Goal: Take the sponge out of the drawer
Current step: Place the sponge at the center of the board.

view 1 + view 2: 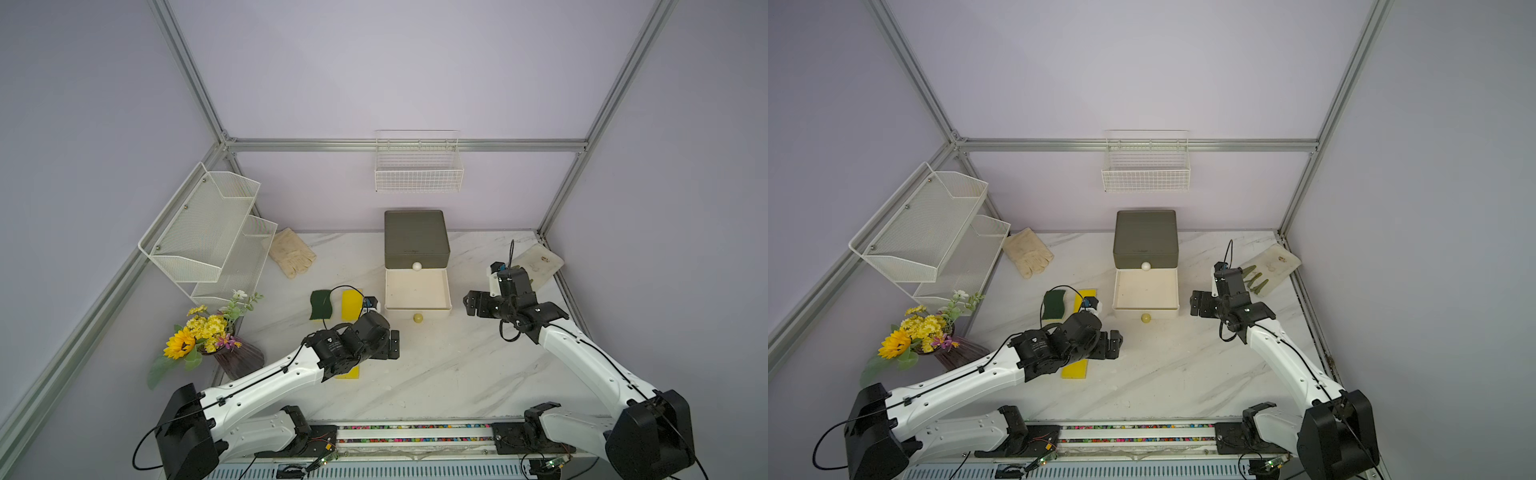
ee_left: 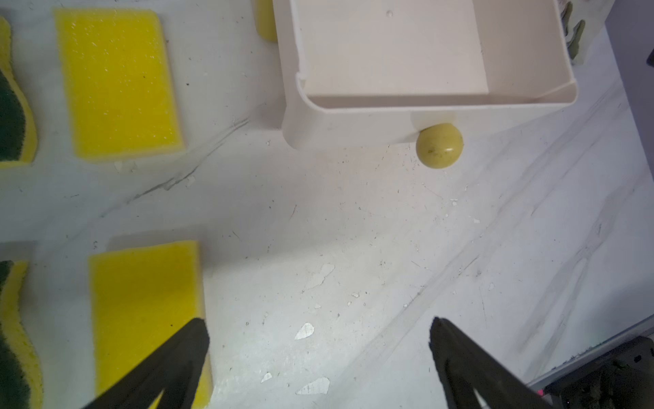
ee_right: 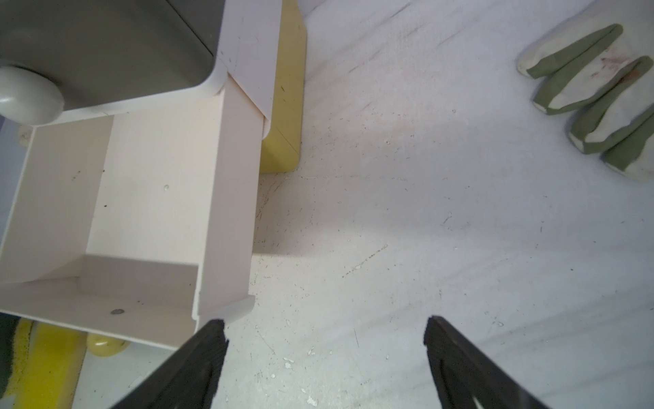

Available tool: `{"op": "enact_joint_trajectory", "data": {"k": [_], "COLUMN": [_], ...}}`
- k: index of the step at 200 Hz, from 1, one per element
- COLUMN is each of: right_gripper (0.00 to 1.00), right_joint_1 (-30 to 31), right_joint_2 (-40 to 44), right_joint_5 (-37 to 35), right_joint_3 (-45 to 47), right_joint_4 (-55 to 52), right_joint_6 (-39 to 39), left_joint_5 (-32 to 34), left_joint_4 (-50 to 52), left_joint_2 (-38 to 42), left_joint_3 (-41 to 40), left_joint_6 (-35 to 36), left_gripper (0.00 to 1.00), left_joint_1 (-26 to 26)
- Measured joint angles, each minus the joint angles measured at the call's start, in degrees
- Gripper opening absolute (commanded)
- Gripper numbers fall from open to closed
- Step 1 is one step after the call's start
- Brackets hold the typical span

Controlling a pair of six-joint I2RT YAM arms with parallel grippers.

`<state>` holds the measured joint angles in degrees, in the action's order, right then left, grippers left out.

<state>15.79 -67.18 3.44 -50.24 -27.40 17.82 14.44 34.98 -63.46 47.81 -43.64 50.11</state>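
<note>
The cream drawer (image 1: pixel 417 308) (image 1: pixel 1146 309) stands pulled out of the olive cabinet (image 1: pixel 415 237), and its inside shows empty in the left wrist view (image 2: pixel 354 124) and the right wrist view (image 3: pixel 233 212). Several sponges lie on the table left of it: a green-topped sponge (image 1: pixel 321 305) (image 2: pixel 14 106), a yellow sponge (image 1: pixel 351 303) (image 2: pixel 116 85), and a yellow sponge (image 1: pixel 348 372) (image 2: pixel 141 301) partly under my left arm. My left gripper (image 1: pixel 392 345) (image 2: pixel 318 325) hangs open over bare table beside that last sponge. My right gripper (image 1: pixel 473 305) (image 3: pixel 325 325) is open, just right of the drawer.
An olive knob (image 1: pixel 418 318) sticks out of the drawer front. A pale glove (image 1: pixel 291 255) lies at the back left, another glove (image 1: pixel 538 259) at the back right. A flower vase (image 1: pixel 232 353) and a mesh shelf (image 1: pixel 203 232) stand left. A wire basket (image 1: pixel 417 170) hangs on the wall.
</note>
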Motion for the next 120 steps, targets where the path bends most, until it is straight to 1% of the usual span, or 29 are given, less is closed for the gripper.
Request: {"op": "enact_joint_trajectory", "data": {"k": [22,72,94,120], "right_gripper": [0.91,0.89,0.89,0.89], "right_joint_1": [0.0,0.2,1.6,5.2], "right_joint_2": [1.1,1.5,2.6,3.7], "right_joint_5": [0.7,3.9,5.1,5.3], "right_joint_3": [-1.5,-2.2,-2.1,-1.5], "right_joint_4": [-0.3,-1.5,-2.8,-3.2], "right_joint_6": [0.3,1.3,1.4,1.6], "left_joint_5": [0.4,0.4,0.1,-1.2], "left_joint_4": [-1.0,-2.0,-2.8,-3.6], "left_joint_2": [0.8,-0.2,-0.9,-2.4], "left_joint_3": [0.0,0.0,0.0,-0.1], "left_joint_6": [1.3,2.9,3.0,3.0], "left_gripper": [1.00,1.00,1.00,1.00], "left_joint_1": [-1.1,-1.5,-2.8,-5.2]}}
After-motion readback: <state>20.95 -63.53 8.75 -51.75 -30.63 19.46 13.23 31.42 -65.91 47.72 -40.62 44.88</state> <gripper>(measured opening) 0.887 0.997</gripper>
